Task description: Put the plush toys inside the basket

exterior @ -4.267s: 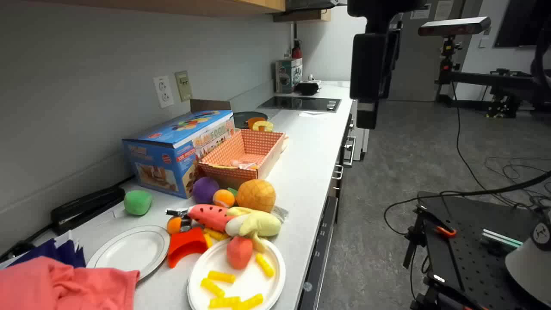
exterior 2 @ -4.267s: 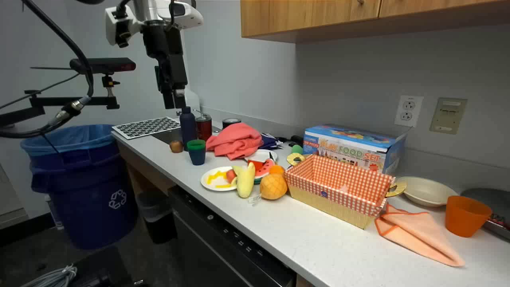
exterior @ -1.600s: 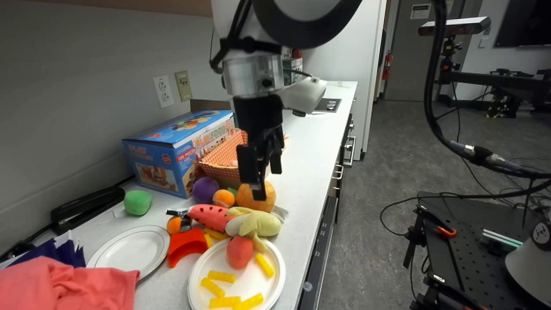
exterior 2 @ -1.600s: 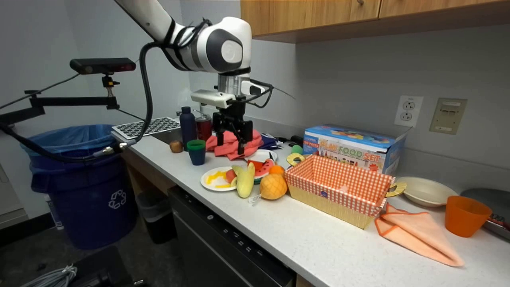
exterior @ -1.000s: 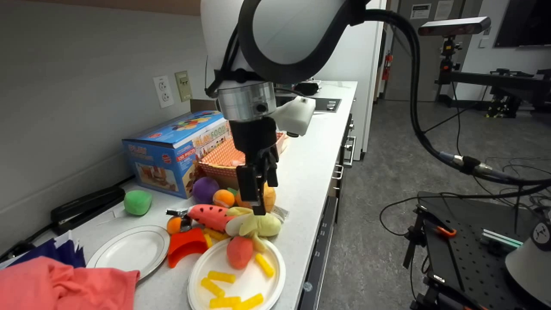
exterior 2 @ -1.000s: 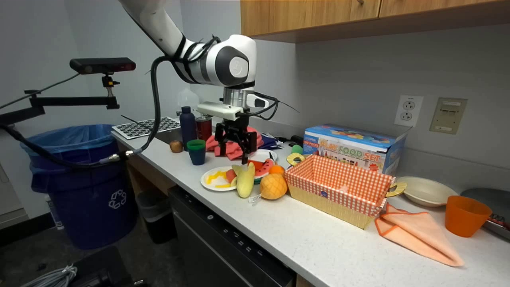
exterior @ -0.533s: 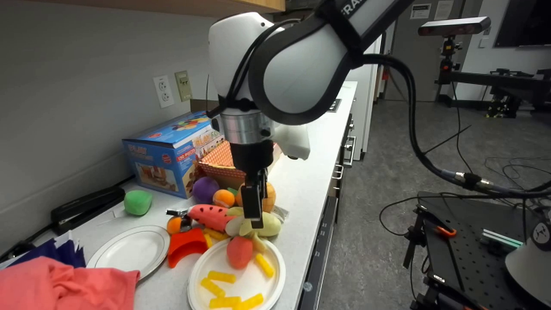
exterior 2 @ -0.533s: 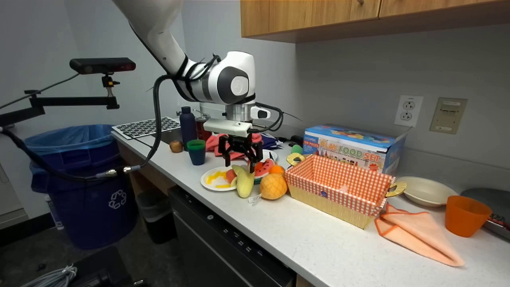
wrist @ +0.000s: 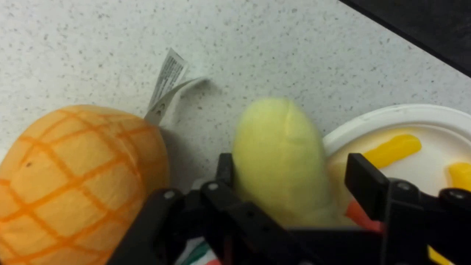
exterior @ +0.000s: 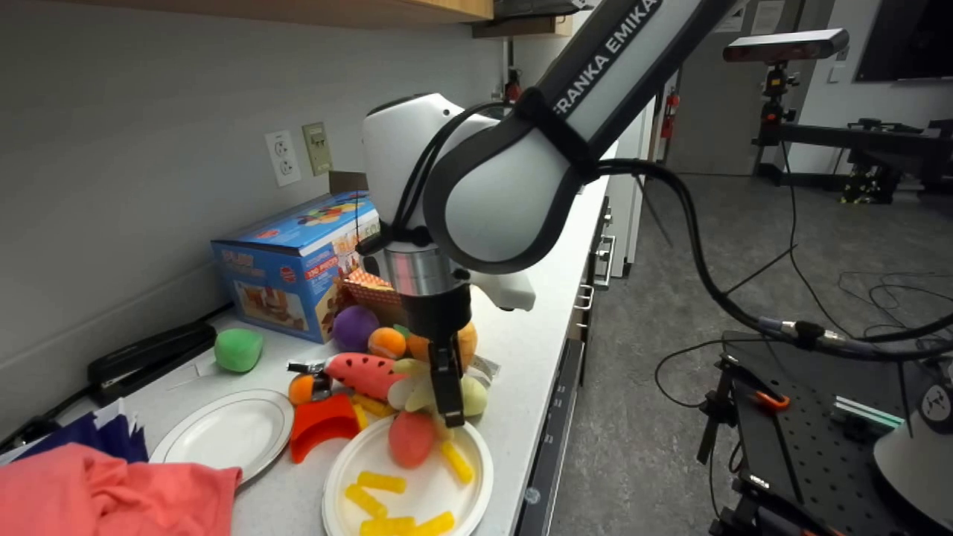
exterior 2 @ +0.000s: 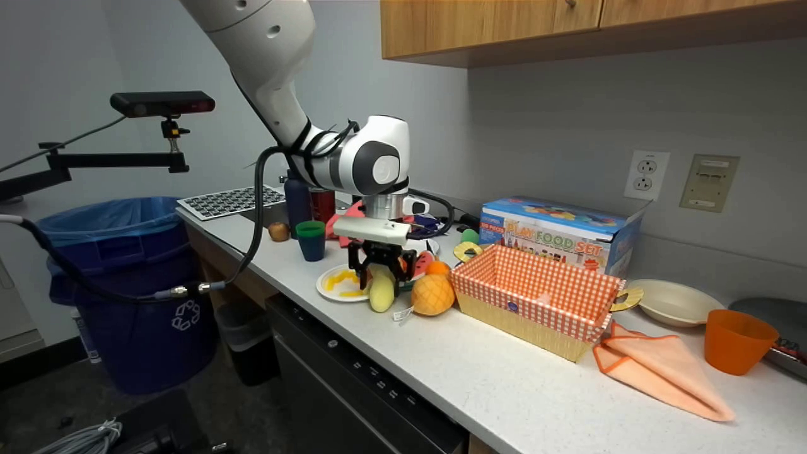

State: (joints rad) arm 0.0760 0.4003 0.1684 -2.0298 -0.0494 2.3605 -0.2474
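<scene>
"What's the gripper doing?"

"It's straddling the pale yellow plush toy, fingers spread, one of them leaving a clear gap."

"And the other finger?"

"It's standing close; the wrist view is blurring there, so I can't tell if it's touching."

"Farther out?"

"The orange plush toy is sitting just beside, the red plush toy is lying on the white plate, and the basket is standing just beyond the orange one."
</scene>
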